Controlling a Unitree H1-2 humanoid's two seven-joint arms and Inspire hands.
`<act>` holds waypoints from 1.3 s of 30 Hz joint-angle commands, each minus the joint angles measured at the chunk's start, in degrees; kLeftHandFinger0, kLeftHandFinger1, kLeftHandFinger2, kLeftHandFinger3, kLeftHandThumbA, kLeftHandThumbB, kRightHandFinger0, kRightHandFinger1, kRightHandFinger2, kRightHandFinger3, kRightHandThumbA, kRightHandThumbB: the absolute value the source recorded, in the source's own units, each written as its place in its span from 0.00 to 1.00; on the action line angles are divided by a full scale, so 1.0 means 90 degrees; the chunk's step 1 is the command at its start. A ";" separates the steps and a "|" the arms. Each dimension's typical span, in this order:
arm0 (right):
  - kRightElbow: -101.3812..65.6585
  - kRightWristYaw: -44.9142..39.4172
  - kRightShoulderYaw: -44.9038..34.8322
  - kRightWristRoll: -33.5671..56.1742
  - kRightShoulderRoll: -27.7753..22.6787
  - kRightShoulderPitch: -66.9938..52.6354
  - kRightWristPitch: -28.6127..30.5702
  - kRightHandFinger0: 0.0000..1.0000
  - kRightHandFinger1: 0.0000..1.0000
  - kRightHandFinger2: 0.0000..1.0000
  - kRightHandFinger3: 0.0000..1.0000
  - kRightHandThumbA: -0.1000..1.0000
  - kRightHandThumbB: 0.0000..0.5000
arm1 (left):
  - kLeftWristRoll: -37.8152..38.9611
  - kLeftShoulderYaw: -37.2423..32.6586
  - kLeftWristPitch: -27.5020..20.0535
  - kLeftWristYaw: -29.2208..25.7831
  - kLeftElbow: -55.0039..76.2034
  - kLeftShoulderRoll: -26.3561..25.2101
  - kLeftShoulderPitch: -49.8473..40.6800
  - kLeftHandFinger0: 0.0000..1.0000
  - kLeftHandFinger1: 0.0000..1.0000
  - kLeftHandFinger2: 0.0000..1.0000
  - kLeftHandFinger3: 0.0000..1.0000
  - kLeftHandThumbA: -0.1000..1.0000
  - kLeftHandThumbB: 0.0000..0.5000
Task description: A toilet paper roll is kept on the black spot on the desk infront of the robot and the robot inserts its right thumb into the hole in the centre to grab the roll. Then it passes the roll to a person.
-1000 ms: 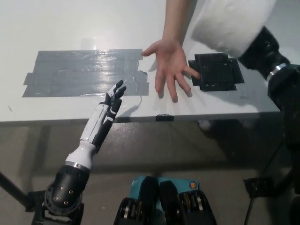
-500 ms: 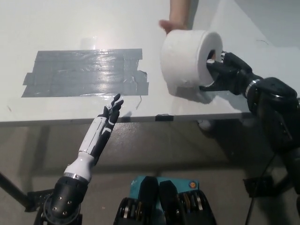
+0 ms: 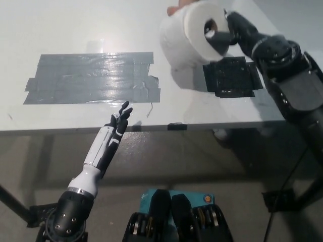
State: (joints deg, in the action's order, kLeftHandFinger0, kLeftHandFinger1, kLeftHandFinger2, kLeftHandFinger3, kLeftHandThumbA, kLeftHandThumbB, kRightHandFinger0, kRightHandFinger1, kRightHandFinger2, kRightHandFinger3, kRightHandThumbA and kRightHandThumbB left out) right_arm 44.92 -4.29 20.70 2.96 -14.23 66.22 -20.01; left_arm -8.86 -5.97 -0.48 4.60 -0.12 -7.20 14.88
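Observation:
A white toilet paper roll is held up above the far part of the white desk. My black right hand is shut on it, with the thumb inside the centre hole. A person's hand shows just behind the roll at the top edge, mostly hidden by it. Below the roll lies the black spot, bare. My white left hand rests at the desk's near edge, open with fingers apart.
A wide patch of grey tape covers the desk's left middle. The desk's front edge runs across the picture; dark floor lies below it.
My right hand has carried the roll away from me, uncovering the black spot. The person's hand now sits behind the roll at the top. The left hand stayed put.

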 commanded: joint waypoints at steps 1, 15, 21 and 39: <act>-0.0227 0.0269 -0.0112 -0.0689 -0.0153 0.0649 0.0620 0.24 0.65 0.91 1.00 0.02 0.39 | -0.0091 -0.0017 -0.0017 0.0044 0.0220 -0.0075 0.0097 1.00 1.00 1.00 1.00 1.00 0.08; -0.1911 -0.0579 -0.0595 -0.0751 -0.0776 0.0211 0.0092 1.00 1.00 1.00 1.00 0.84 1.00 | -0.0053 0.0019 -0.0100 0.0044 0.0222 -0.0081 -0.0047 1.00 1.00 1.00 1.00 1.00 0.06; -0.2510 -0.0412 -0.0829 -0.1107 -0.0970 0.0145 -0.0049 1.00 1.00 1.00 1.00 0.91 1.00 | -0.0100 -0.0033 -0.0137 0.0069 0.0254 -0.0098 -0.0154 1.00 1.00 1.00 1.00 1.00 0.05; -0.8144 -0.0370 -0.1850 -0.0672 -0.0776 -0.3750 -0.0373 1.00 1.00 1.00 1.00 1.00 0.85 | -0.0006 -0.0041 -0.0150 0.0101 0.0223 -0.0074 -0.0300 1.00 1.00 1.00 1.00 1.00 0.06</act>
State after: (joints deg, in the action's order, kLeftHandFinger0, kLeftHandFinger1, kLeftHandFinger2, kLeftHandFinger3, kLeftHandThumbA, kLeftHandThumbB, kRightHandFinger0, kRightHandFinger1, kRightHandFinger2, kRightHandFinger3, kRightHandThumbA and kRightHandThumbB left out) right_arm -3.55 -8.98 9.41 -5.05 -21.46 45.50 -22.87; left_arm -9.28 -6.22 -0.54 4.66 -0.10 -7.21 12.26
